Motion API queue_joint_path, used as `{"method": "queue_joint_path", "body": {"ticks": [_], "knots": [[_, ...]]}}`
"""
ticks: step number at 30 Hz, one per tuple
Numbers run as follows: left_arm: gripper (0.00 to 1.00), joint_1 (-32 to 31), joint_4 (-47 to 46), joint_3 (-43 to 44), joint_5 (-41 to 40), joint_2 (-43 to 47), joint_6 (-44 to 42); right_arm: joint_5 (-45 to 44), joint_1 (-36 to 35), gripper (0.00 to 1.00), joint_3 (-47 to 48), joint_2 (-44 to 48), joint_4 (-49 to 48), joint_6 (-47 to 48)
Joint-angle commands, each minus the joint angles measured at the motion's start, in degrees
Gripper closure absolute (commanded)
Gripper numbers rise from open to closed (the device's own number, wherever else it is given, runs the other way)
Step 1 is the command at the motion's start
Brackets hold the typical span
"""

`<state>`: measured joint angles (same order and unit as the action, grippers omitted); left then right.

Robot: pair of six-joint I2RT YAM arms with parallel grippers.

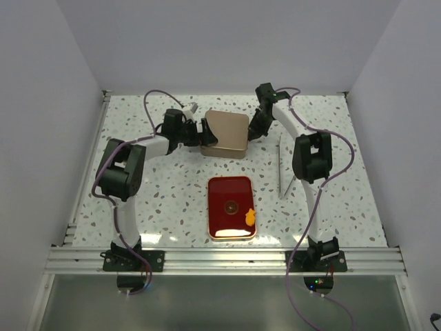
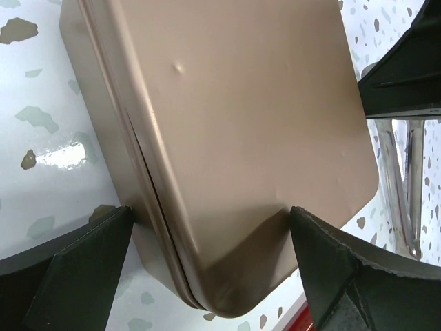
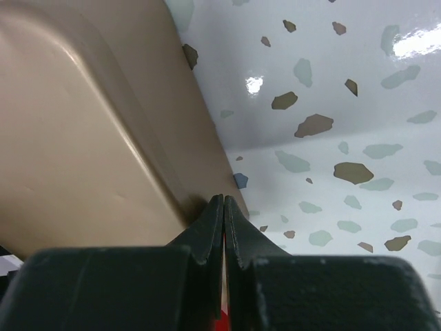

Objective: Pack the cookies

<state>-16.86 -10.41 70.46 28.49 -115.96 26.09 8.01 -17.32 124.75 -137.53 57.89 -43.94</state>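
Note:
A shut gold tin (image 1: 226,133) stands at the back middle of the table. My open left gripper (image 1: 204,134) straddles its left near corner; in the left wrist view (image 2: 212,227) both fingers touch the tin (image 2: 241,124). My right gripper (image 1: 253,129) is shut and empty, its tips (image 3: 224,200) pressed against the tin's right edge (image 3: 89,138). An irregular orange cookie (image 1: 249,217) and a small dark disc (image 1: 231,205) lie on the red tray (image 1: 219,224). The other coloured cookies are out of view.
Metal tongs (image 1: 281,169) lie right of the tray, beside the right arm; they also show in the left wrist view (image 2: 403,186). White walls close in the table on three sides. An aluminium rail (image 1: 220,261) runs along the near edge.

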Motion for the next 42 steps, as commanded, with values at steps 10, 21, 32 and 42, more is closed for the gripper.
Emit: {"method": "queue_joint_path", "body": {"ticks": [10,21,32,42], "knots": [[0.0,-0.11,5.05,-4.36,4.74,4.68,2.56,5.88,-2.55,1.0,-2.92,5.87,-4.1,0.0],[0.0,4.2,1.98,-5.07,5.43,9.26,5.99,5.79,-1.66,1.0,-5.22,7.54,-4.54,0.96],[0.0,9.04,1.89,-5.59,5.35,14.88,8.37,5.53,-1.4,1.0,-3.11,6.84,-2.7,2.19],[0.0,11.59,4.0,-7.96,1.13,22.44,4.24,5.0,1.94,1.0,-4.86,10.26,-1.82,5.96]]}}
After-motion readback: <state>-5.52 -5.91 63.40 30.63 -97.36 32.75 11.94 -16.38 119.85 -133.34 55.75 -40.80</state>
